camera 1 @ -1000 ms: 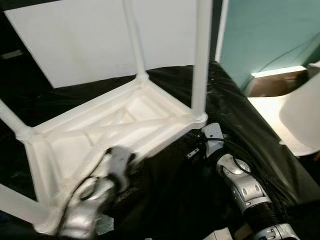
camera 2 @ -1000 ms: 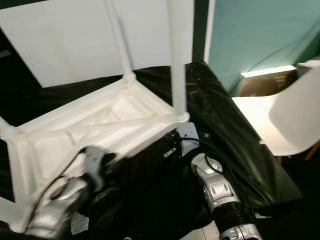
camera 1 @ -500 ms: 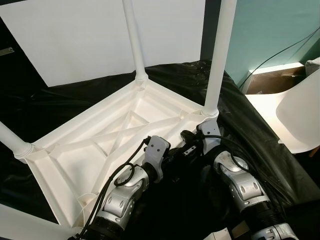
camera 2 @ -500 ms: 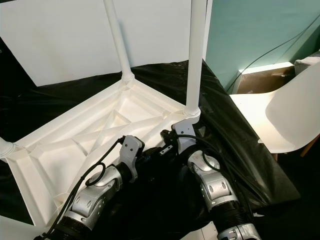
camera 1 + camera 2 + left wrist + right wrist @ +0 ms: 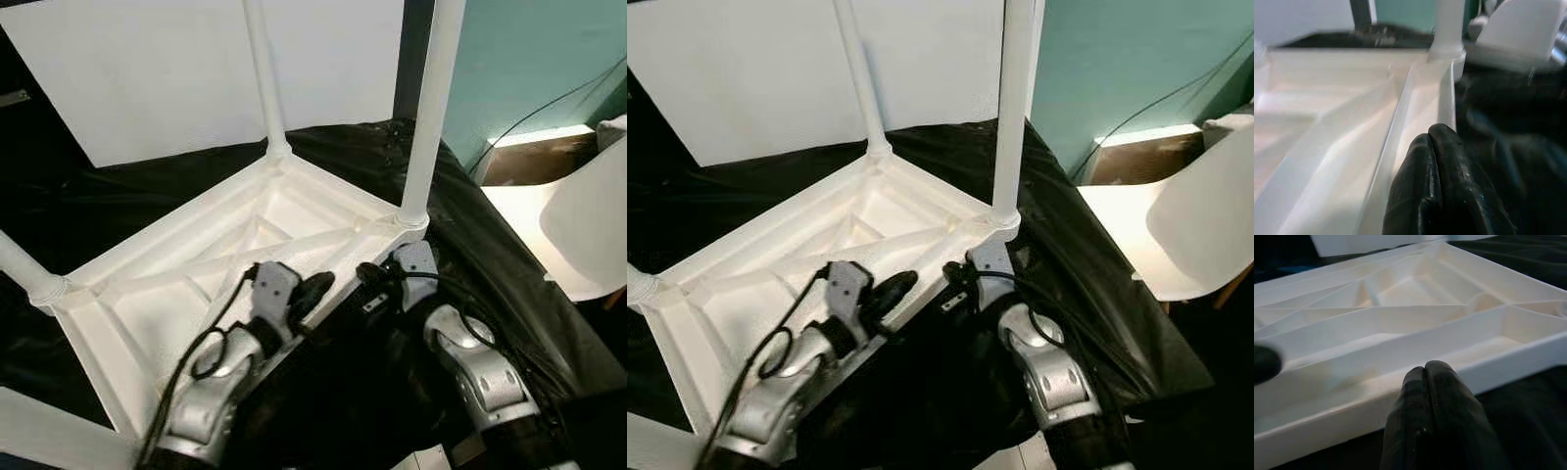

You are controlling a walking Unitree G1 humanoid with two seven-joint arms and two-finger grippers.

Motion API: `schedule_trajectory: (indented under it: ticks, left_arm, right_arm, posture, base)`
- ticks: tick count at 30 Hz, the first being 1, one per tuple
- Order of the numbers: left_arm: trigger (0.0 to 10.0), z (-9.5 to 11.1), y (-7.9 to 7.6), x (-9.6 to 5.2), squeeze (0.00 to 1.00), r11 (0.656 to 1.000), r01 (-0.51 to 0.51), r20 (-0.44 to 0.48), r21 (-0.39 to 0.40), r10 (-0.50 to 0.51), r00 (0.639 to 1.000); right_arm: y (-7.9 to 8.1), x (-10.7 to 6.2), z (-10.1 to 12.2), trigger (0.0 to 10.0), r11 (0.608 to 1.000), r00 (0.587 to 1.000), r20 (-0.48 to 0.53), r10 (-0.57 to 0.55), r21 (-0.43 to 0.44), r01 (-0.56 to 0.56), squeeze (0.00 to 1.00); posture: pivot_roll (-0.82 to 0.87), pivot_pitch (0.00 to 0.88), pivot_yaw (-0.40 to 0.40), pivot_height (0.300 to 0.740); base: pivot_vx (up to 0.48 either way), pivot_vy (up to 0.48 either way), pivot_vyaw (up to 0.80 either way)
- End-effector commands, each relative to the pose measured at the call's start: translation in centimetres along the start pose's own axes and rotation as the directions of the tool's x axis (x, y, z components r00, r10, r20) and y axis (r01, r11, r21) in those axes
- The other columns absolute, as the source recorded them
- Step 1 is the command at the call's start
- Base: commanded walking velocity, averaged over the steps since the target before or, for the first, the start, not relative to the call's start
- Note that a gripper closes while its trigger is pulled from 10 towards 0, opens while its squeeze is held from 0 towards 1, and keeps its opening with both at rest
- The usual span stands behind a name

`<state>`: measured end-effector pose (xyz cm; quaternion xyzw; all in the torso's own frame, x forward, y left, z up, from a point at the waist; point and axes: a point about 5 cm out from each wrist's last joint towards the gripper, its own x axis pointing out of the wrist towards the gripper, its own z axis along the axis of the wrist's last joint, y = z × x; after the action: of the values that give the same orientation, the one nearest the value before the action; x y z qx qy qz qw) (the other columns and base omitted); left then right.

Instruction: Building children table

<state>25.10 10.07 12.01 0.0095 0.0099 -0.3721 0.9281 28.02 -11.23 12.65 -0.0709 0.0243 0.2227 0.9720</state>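
Nearest, at 6 o'clock in the head views, the 2 silver arms reach forward over black plastic sheeting [image 5: 353, 392]. The left gripper [image 5: 315, 286] lies at the near long edge of the upturned white table [image 5: 176, 284], its black fingers [image 5: 1440, 196] pressed together with nothing between them, the tips at the frame's raised rim. The right gripper [image 5: 370, 272], toward 3 o'clock of the left one, sits just below the table's near right corner; its fingers [image 5: 1432, 421] are likewise clenched and empty, held above the sheeting just short of the frame's outer wall, and a black cable loops over its wrist.

Beyond them the table lies underside up across the middle of the scene, its ribbed frame showing diagonal braces. 4 white legs are in view: 1 leg [image 5: 429, 108] stands upright from the corner just past the right gripper, a 2nd leg [image 5: 265, 78] rises from the far corner at 12 o'clock, a 3rd leg [image 5: 24, 266] leans out at 9 o'clock, and a 4th leg [image 5: 49, 436] runs along at 7 o'clock.

Further off at 3 o'clock stands a white chair [image 5: 578, 230], with a brown box [image 5: 534, 162] behind it against a teal wall [image 5: 529, 59]. At 11 o'clock a large white board [image 5: 147, 69] leans behind the table.
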Motion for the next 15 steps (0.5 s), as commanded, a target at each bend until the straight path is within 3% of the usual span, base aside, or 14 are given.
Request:
schedule_trajectory:
  ticks: [1,9,15]
  left_arm:
    - [10.0,-0.2,-0.4,-0.2,0.0,0.999,0.046,-0.023,-0.004,-0.046,0.999]
    - [10.0,-1.8,-0.6,-0.5,0.0,0.994,0.106,-0.114,0.0,-0.106,0.988]
    - [10.0,-2.7,-0.3,-0.8,0.0,0.994,0.11,-0.229,0.022,-0.102,0.968]
  right_arm:
    - [-0.6,-0.3,-0.1,10.0,0.999,0.999,-0.018,-0.052,0.003,0.052,0.0]
    - [-1.7,-0.5,-1.1,10.0,0.995,0.993,-0.074,-0.096,-0.022,0.095,0.0]
    - [-2.2,0.7,-2.3,10.0,0.997,0.986,-0.152,-0.07,-0.026,0.067,0.0]
  posture:
    - [-0.09,0.0,0.062,0.74]
    - [-0.1,0.0,0.064,0.74]
    - [-0.11,0.0,0.063,0.74]
  base:
    - [0.0,0.0,0.0]
    - [0.0,0.0,0.0]
    - [0.0,0.0,0.0]
